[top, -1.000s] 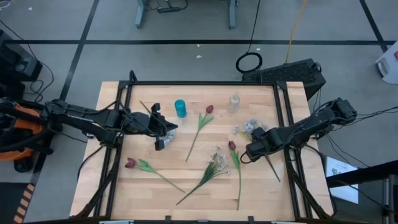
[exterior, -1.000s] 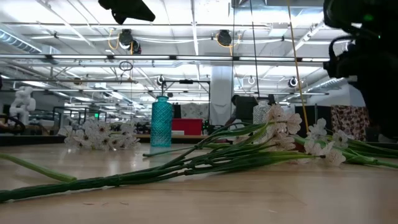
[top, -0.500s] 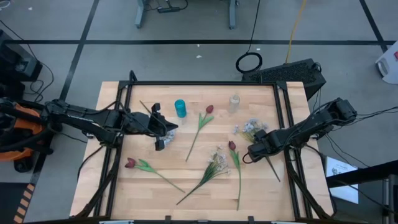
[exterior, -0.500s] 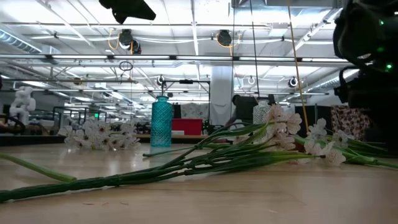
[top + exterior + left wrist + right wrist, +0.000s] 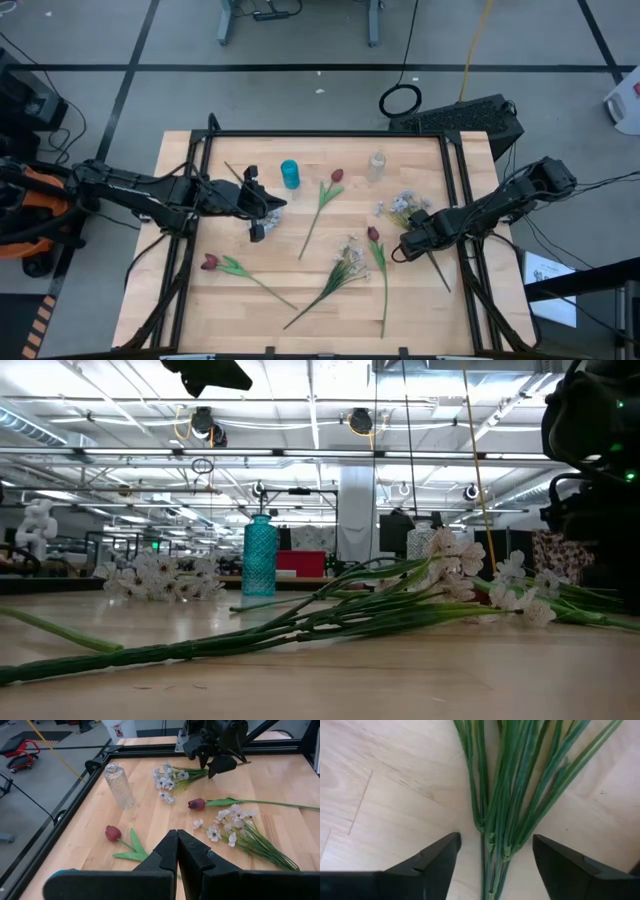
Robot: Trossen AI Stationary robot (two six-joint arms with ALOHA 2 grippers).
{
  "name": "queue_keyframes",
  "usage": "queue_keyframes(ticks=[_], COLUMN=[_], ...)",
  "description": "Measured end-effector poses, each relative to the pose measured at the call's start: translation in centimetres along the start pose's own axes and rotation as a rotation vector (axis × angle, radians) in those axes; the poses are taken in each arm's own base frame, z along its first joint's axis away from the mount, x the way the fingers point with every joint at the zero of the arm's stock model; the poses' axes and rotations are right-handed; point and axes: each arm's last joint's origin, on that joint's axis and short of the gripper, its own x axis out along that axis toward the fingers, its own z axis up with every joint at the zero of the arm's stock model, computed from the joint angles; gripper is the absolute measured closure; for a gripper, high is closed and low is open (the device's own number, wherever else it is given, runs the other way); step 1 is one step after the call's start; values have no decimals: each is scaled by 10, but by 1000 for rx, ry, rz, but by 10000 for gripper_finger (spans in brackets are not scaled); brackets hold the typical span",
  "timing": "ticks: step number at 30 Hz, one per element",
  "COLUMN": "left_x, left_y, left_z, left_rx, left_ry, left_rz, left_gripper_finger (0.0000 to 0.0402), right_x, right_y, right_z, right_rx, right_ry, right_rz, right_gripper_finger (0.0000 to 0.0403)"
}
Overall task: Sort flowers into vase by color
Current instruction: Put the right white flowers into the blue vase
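From above, the left gripper (image 5: 262,218) hovers by the teal glass vase (image 5: 290,174), only its wrist view showing its jaws together, while the right gripper (image 5: 495,851), jaws apart, straddles the green stems (image 5: 507,795) of a white-blossom spray (image 5: 402,206) lying on the wooden desk (image 5: 300,290).

3 red tulips (image 5: 336,175), 3 white sprays (image 5: 350,256) round the blue vase (image 5: 290,174); 1 clear vase (image 5: 377,163) right of it; 2 arms.
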Motion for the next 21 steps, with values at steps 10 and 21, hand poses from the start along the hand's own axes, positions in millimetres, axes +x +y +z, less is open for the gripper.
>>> queue_keyframes(ticks=[10, 21], left_x=[0, 0], left_y=[0, 0], left_z=[0, 0], left_rx=[-1, -1], left_ry=[-2, -1], left_rz=[0, 0], left_gripper_finger=[389, 389], right_x=[1, 1], right_y=[1, 3], right_z=[0, 0], right_rx=[-5, 1], right_ry=[3, 3], right_rz=[9, 35], right_gripper_finger=[254, 330])
